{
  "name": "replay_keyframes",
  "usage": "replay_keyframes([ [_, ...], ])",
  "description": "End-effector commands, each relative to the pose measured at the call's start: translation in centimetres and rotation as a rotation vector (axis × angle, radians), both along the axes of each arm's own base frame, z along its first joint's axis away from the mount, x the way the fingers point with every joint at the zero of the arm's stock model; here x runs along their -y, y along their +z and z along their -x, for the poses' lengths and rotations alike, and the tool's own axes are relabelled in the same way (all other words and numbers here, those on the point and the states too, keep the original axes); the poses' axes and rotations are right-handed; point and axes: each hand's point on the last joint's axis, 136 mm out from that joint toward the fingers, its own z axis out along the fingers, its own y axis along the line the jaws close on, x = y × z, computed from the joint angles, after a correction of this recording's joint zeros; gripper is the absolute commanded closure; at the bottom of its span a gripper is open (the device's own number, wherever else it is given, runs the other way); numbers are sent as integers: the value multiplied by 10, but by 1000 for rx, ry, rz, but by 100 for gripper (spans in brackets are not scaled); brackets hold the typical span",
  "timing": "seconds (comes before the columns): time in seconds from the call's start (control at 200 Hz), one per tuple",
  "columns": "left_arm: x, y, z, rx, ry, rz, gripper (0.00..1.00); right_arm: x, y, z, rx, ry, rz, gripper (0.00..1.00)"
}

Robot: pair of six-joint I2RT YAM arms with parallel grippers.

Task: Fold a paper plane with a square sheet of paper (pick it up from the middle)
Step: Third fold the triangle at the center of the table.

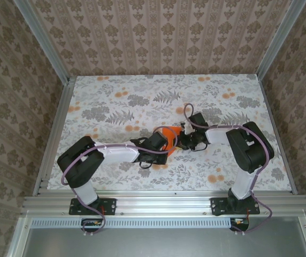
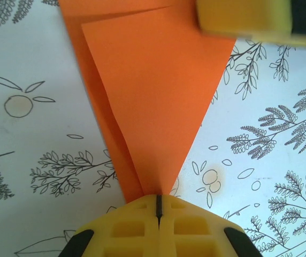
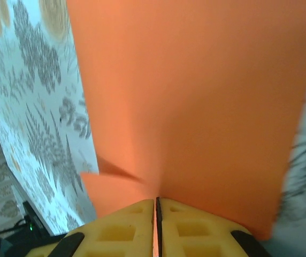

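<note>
The orange paper (image 1: 169,133) is near the middle of the table (image 1: 110,101), between the two arms, and only the left one holds it. It is not a flat square now. In the left wrist view the orange paper (image 2: 153,107) looks like a long triangle that becomes narrow toward the camera. A second layer lies under it, and its edge shows along the left side and at the top.

The left gripper (image 2: 157,202) is clenched on the narrow tip of this triangle, and its two yellow pads are pressed together with only a thin dark line between them. In the top view the left gripper (image 1: 165,143) comes to the paper from the left side.

The right gripper (image 3: 157,204) is slightly open and moves over the paper. Its pads are a little apart over the sheet, and the orange sheet (image 3: 196,96) rises away from them, with a small fold at the lower left. In the top view the right gripper (image 1: 184,140) is just beside the right side of the paper. One of its yellow fingers (image 2: 244,16) also shows in the left wrist view, at the wide end of the paper.

Whether the paper touches the table or is raised a little, the pictures do not tell clearly.
</note>
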Motion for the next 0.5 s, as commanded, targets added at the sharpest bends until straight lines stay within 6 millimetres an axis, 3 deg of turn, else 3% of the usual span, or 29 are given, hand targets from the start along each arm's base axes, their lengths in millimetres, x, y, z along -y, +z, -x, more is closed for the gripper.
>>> replay_keyframes([
  [0.0,-41,-41,25,-101,18,-182,100,17,-10,-14,-15,-36,34,87],
  [0.28,-30,-31,27,-120,5,-133,100,45,-20,-27,-55,-105,47,87],
  [0.41,-11,-2,24,-114,-1,-47,100,40,7,-28,-30,-96,-28,86],
  [0.495,-1,29,18,-88,-15,-9,91,44,31,-24,5,-82,-7,83],
])
